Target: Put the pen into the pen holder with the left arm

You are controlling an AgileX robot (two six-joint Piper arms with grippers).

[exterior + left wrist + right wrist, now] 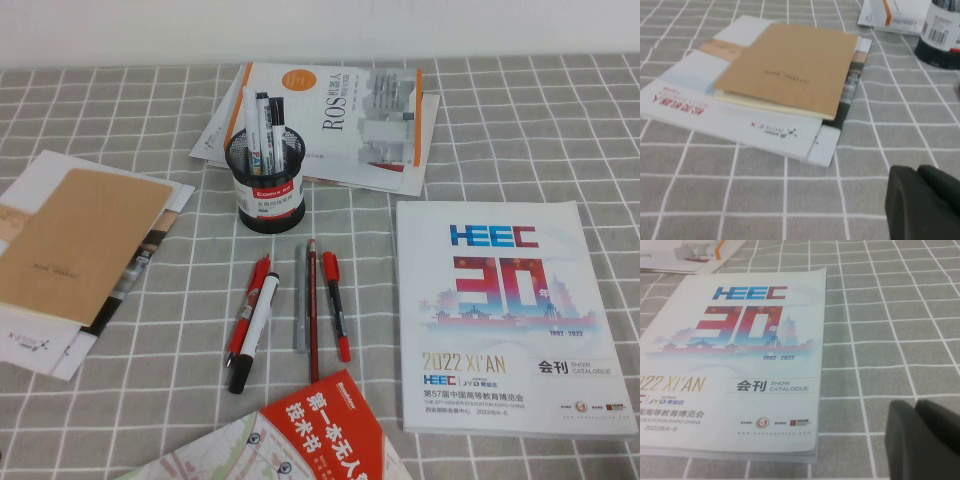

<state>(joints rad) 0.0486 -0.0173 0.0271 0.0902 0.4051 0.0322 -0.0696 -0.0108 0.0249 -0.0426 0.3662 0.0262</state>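
Note:
The nearly all-red pen (pixel 246 312) lies on the grey checked cloth, touching the white marker with a black cap (pixel 254 330) on its right. The black mesh pen holder (pixel 265 184) stands behind them with several pens in it; its base also shows in the left wrist view (pixel 940 37). Neither arm shows in the high view. My left gripper (pixel 915 173) is shut and empty, low over the cloth near a brown notebook (pixel 790 67), well away from the pen. My right gripper (pixel 914 408) is shut and empty beside the catalogue.
A grey pencil (pixel 298 298), a thin red pencil (pixel 312 312) and a red pen with a black middle (pixel 335 305) lie right of the marker. A catalogue (pixel 505 315) lies right, a book (pixel 340 125) behind the holder, a red booklet (pixel 320 430) in front.

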